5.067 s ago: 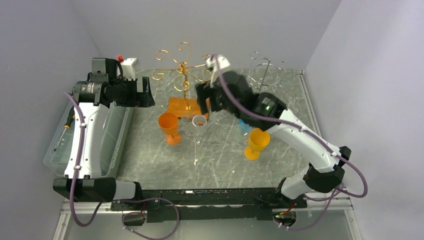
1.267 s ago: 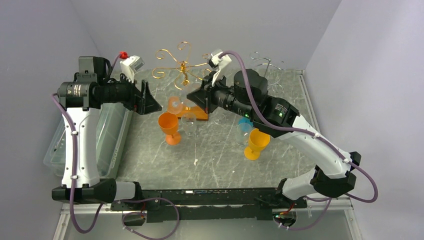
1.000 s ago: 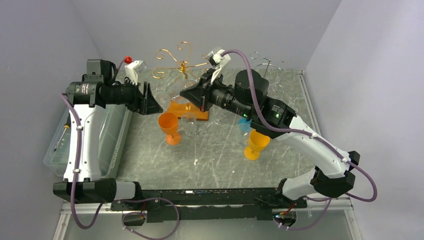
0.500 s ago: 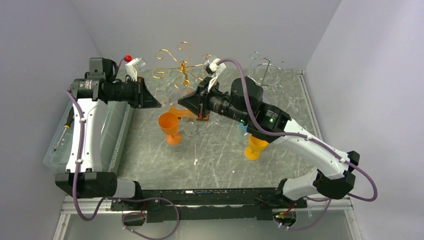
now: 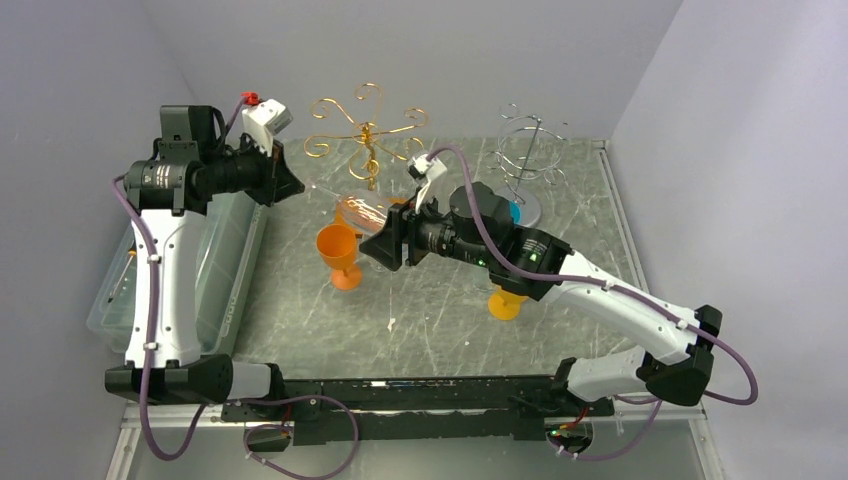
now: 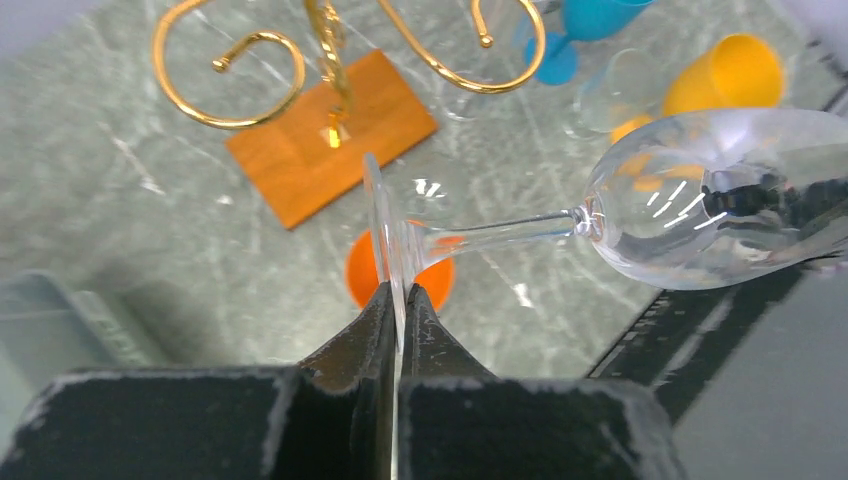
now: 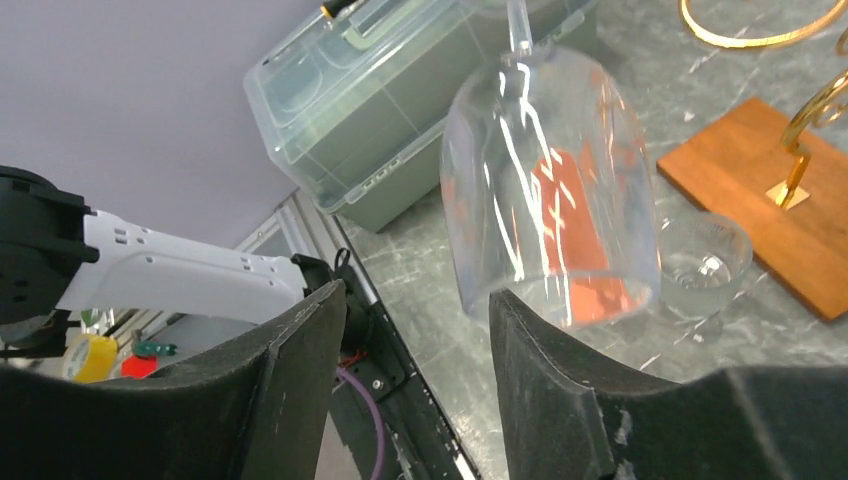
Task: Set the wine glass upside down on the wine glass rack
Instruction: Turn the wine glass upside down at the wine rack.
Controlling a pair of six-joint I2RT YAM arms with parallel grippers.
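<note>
A clear wine glass (image 5: 362, 210) hangs on its side above the table, its stem level. My left gripper (image 6: 397, 292) is shut on the thin edge of its foot (image 6: 385, 225), and the bowl (image 6: 705, 200) points away to the right. In the right wrist view the bowl (image 7: 550, 190) floats free in front of my right gripper (image 7: 415, 298), which is open and just short of the rim. The gold wine glass rack (image 5: 365, 125) stands on a wooden base (image 6: 330, 135) behind the glass.
A silver wire rack (image 5: 527, 150) stands at the back right. An orange glass (image 5: 340, 255) is upright below the held glass; another (image 5: 508, 300) is half hidden under the right arm. A small clear glass (image 7: 705, 255) and a blue one (image 6: 590, 15) stand nearby. A plastic bin (image 5: 115, 290) lines the left edge.
My left gripper closed on the glass's foot. My right gripper opened, let go of the bowl and drew back toward the near side.
</note>
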